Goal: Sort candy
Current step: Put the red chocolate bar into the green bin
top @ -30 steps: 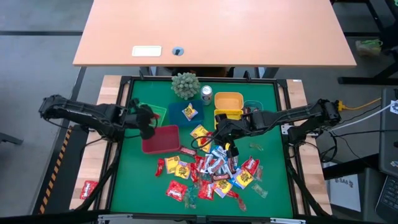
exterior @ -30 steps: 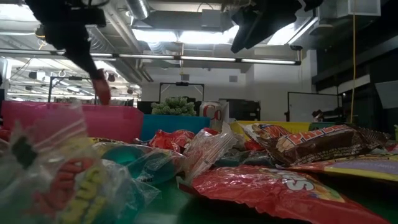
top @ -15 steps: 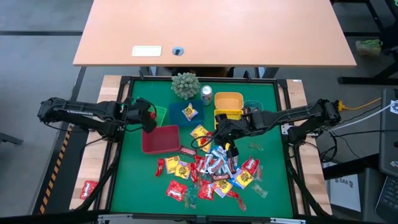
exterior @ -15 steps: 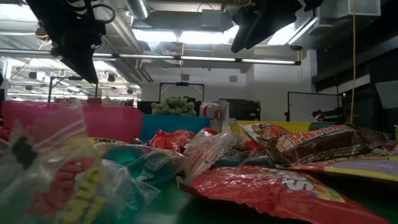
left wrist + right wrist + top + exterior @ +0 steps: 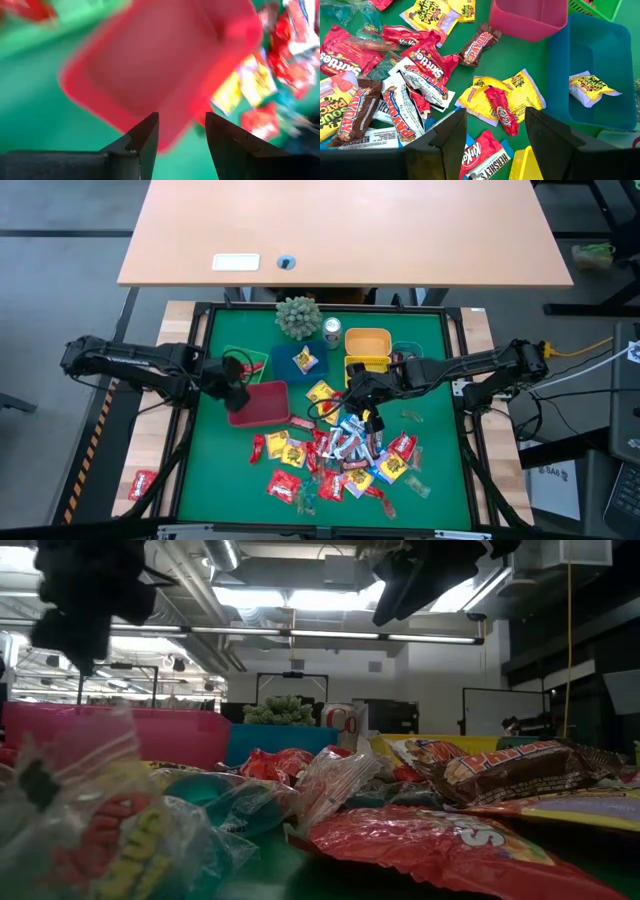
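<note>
Right claw hung spread well above the candy heap mid-worktop; a red wrapper lay straight ahead, lengthwise to the fingers. Left claw, spread and empty, hovered farther off over the red bin.

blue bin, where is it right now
In the high view the blue bin sits at the table's back, between the green bin and yellow bin.

Red bin smeared by blur in left wrist view; candy beside it unreadable, cut off by edge.
</note>
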You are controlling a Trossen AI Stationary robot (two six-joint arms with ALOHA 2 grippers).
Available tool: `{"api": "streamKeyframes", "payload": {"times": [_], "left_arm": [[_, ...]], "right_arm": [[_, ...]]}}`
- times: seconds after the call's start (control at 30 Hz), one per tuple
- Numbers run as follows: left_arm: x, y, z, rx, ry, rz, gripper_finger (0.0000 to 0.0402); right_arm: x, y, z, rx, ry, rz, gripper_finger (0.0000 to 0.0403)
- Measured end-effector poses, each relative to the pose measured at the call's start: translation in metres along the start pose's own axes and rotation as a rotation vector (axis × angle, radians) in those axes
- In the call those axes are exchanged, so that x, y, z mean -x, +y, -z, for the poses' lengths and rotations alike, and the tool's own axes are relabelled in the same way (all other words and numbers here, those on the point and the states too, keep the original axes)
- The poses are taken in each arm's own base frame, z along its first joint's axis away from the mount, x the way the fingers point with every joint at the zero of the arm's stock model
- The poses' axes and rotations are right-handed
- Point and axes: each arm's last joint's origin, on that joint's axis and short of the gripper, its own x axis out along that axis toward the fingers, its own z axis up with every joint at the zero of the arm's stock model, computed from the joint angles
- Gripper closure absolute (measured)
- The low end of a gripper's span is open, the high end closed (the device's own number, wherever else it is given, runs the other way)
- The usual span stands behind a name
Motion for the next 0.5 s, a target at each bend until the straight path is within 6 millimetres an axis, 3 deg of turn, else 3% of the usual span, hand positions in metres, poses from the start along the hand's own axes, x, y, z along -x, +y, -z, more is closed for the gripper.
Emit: {"api": "streamKeyframes", "payload": {"times": [0.23,0.5], "left_arm": [[-0.003,-0.014,0.021,0.101,0.066,0.057,0.0255],[-0.013,-0.040,0.044,0.126,0.027,0.135,0.0255]], "right_arm": [[0.000,0.001,0.002,0.001,0.021,-0.006,0.0203],[0.000,0.001,0.003,-0.059,0.034,-0.008,0.0203]]}}
